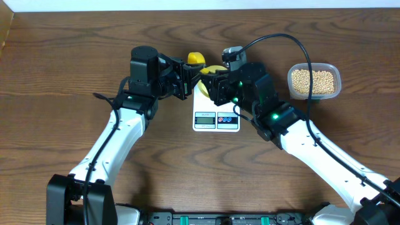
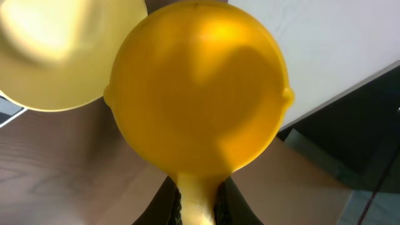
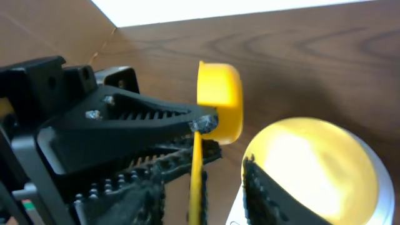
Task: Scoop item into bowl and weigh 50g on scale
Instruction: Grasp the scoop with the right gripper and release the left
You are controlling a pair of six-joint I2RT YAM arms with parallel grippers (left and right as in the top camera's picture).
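1. While the left fingers (image 2: 167, 209) are pressed together on the handle of the yellow scoop (image 2: 197, 87), the cup of the scoop stands just ahead of their tips. No beans show on it.
2. The right fingers (image 3: 255, 187) stand apart. The thin edge of the scoop handle shows in the gap between them, but I see nothing clamped there.
3. In the view from the right wrist, one right finger overlaps the rim of the pale bowl (image 3: 312, 169); I cannot tell if they touch. The bowl looks empty, though glare hides its bottom.
4. Below the bowl and below both pairs of fingers is the scale (image 1: 216, 120), on the table (image 1: 187, 181). Its display is too small to read.
5. The beans (image 1: 312, 80) lie well apart from all the fingers, in the clear tub (image 1: 338, 87) beyond the right arm.
6. In my judgement the scooping is not yet begun, so almost the whole task is left.
7. What could go wrong:
   - The two pairs of fingers are crowded over the bowl. A sideways move could knock the scoop.
   - A finger resting on the bowl would falsify the weight.
   - On the way to the tub the scoop must pass the right arm and may strike it.
   - The thin handle may turn in the grip, and round beans would roll away.
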